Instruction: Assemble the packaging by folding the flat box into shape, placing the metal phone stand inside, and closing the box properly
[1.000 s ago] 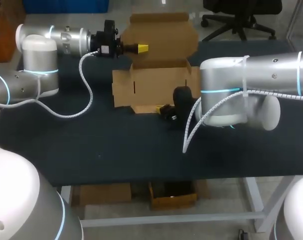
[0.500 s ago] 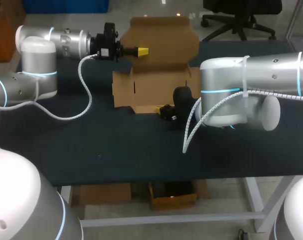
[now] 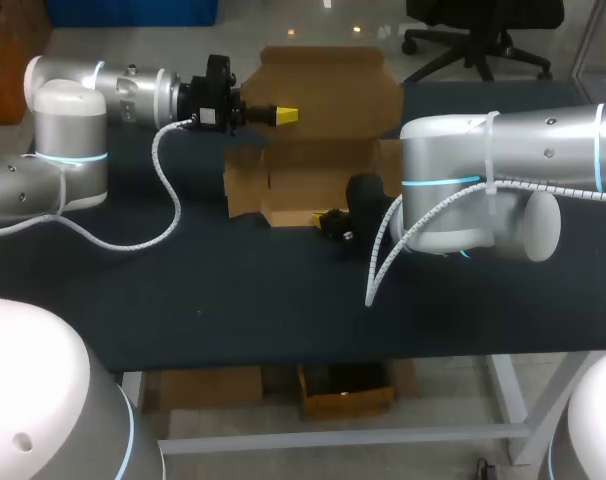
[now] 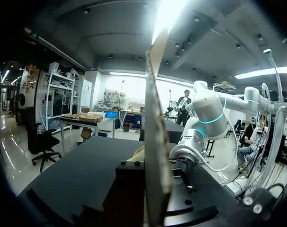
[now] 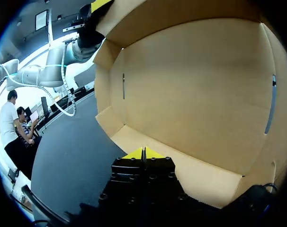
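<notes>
The box [image 3: 313,180] sits half-formed on the far middle of the desk [image 3: 233,300]. Its lid flap [image 3: 323,80] stands up at the back and its side panels are splayed. From the head view, my left gripper [image 3: 286,116] comes in from the side at the flap's lower part, one yellow tip showing in front of the card. My right gripper [image 3: 330,221] is low at the box's front edge. I cannot make out the metal phone stand anywhere.

In the left wrist view the flap runs edge-on straight out of the gripper, and I judge the fingers clamped on it from both faces. The step looks to be squaring up the back. To do it well, I should swing the flap along its hinge line and not tug, since a pull would drag the light card across the desk.

In the right wrist view my yellow tips are pressed together with nothing between them, sitting at the front lip and facing the bare interior with its side slits. They should bear down gently there, pinning the base without creasing the lip.
</notes>
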Tool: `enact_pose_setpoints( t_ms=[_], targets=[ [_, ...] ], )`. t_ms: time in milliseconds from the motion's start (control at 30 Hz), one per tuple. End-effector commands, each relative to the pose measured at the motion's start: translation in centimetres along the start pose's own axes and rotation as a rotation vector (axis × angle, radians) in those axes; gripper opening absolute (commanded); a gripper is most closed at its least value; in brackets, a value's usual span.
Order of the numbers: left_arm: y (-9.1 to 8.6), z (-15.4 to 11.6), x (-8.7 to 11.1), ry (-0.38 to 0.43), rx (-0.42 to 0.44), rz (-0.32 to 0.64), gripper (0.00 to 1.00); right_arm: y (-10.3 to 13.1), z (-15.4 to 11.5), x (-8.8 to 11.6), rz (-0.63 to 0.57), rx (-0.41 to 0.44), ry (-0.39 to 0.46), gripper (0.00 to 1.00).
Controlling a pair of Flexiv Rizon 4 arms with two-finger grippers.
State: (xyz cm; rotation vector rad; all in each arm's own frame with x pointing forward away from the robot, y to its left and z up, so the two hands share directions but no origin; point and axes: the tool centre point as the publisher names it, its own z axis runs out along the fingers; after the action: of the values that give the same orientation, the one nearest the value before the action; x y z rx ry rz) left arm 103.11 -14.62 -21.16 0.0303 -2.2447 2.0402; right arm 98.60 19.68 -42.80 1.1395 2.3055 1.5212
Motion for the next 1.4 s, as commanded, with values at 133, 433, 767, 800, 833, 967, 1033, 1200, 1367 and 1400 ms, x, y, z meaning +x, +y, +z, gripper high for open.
enact_pose_setpoints(
  t_ms=[133, 433, 767, 800, 833, 967, 1033, 1200, 1367, 1400],
  targets=[
    [0.1, 0.1, 2.2, -0.049, -0.003, 0.005, 0.00, -0.7, 0.5, 0.0, -0.001, -0.010, -0.006, 0.00],
    [0.1, 0.1, 3.3, -0.049, -0.003, 0.001, 0.00, -0.7, 0.5, 0.0, -0.001, -0.010, -0.006, 0.00],
    [0.8, 0.2, 4.1, -0.038, -0.004, -0.023, 0.00, -0.7, 0.5, 0.0, -0.001, -0.010, -0.006, 0.00],
    [0.9, 0.3, 4.2, -0.037, -0.004, -0.025, 0.00, -0.7, 0.5, 0.0, -0.001, -0.010, -0.006, 0.00],
    [1.0, 0.3, 4.3, -0.036, -0.004, -0.027, 0.00, -0.7, 0.5, 0.0, -0.001, -0.010, -0.006, 0.00],
    [1.5, 0.5, 4.4, -0.036, -0.004, -0.039, 0.00, -0.7, 0.5, 0.0, -0.001, -0.010, -0.006, 0.00],
    [1.8, 0.4, 4.4, -0.037, 0.001, -0.046, 0.00, -0.7, 0.5, 0.0, -0.001, -0.010, -0.006, 0.00],
    [2.2, 0.4, 4.4, -0.044, 0.007, -0.059, 0.00, -0.7, 0.5, 0.0, -0.001, -0.010, -0.006, 0.00],
    [2.4, 0.5, 4.4, -0.043, 0.009, -0.064, 0.00, -0.7, 0.5, 0.0, -0.001, -0.010, -0.006, 0.00],
    [2.4, 0.6, 4.4, -0.042, 0.009, -0.065, 0.00, -0.7, 0.5, 0.0, -0.001, -0.010, -0.006, 0.00]
  ],
)
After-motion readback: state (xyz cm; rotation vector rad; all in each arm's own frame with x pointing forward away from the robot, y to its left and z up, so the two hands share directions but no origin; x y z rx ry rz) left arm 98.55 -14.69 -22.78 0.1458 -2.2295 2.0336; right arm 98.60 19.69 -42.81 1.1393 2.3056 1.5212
